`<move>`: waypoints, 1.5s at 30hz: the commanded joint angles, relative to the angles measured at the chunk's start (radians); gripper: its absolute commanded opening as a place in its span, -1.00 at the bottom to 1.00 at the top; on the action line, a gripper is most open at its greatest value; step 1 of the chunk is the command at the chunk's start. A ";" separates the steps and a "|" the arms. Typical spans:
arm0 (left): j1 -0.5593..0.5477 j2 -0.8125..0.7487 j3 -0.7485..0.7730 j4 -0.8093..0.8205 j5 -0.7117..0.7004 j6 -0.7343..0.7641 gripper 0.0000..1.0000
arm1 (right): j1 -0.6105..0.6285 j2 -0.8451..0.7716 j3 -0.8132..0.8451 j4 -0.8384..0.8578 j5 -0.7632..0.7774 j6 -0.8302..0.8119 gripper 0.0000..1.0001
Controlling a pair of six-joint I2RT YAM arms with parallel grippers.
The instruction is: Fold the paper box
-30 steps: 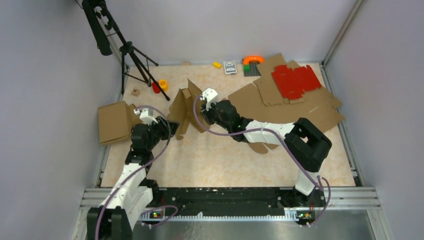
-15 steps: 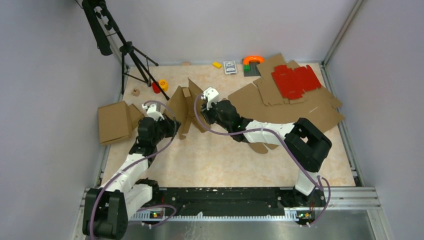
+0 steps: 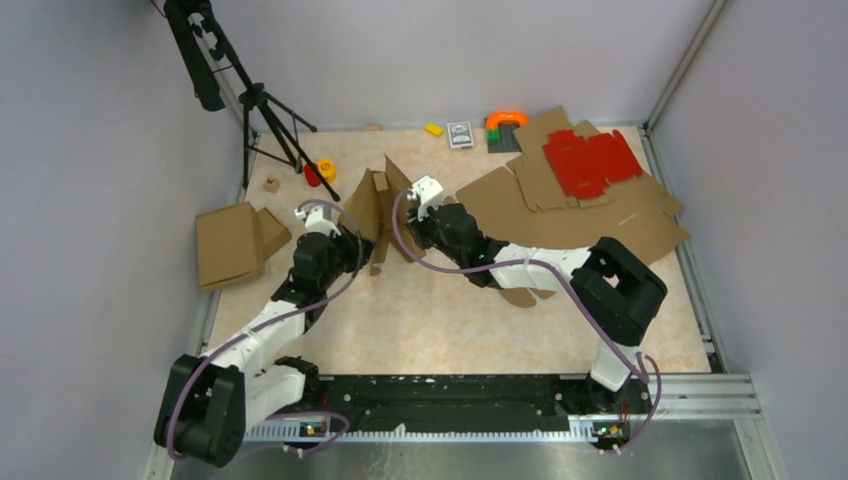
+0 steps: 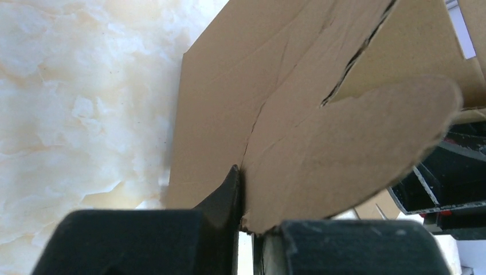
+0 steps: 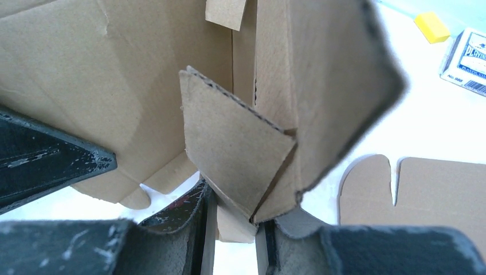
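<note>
The paper box [image 3: 377, 203], brown cardboard, stands partly folded with its panels upright in the middle of the table. My left gripper [image 3: 352, 243] reaches it from the left. In the left wrist view that gripper [image 4: 245, 197] is shut on the edge of the box beside a rounded tab [image 4: 355, 149]. My right gripper [image 3: 411, 214] meets the box from the right. Its jaws [image 5: 235, 215] are shut on folded-in panels of the paper box [image 5: 240, 154]. The left arm's dark finger [image 5: 46, 160] shows at the left of the right wrist view.
A folded brown box [image 3: 230, 243] lies at the left edge. Flat cardboard sheets [image 3: 600, 215] and a red die-cut sheet [image 3: 590, 160] cover the right rear. A tripod [image 3: 255, 100], a red-and-yellow roll [image 3: 322, 172], a yellow block [image 3: 434, 129] and a card deck [image 3: 460, 134] stand at the back.
My left arm has swung right up to the box, and its gripper has shut on the box's edge. The box has shifted slightly to the right. The right gripper kept its grip.
</note>
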 commanded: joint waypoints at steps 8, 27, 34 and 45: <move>-0.031 0.140 0.040 0.259 0.072 -0.261 -0.91 | 0.028 -0.038 -0.031 0.046 -0.152 0.079 -0.72; -0.045 0.125 0.085 0.149 0.087 -0.327 -0.79 | -0.024 -0.076 -0.105 0.094 -0.256 0.119 -0.56; -0.045 0.091 0.090 0.087 0.113 -0.274 -0.73 | -0.025 -0.141 -0.118 0.017 -0.273 0.157 -0.54; -0.047 0.005 0.079 -0.008 0.186 -0.174 -0.76 | -0.026 -0.255 -0.054 -0.184 -0.410 0.282 -0.67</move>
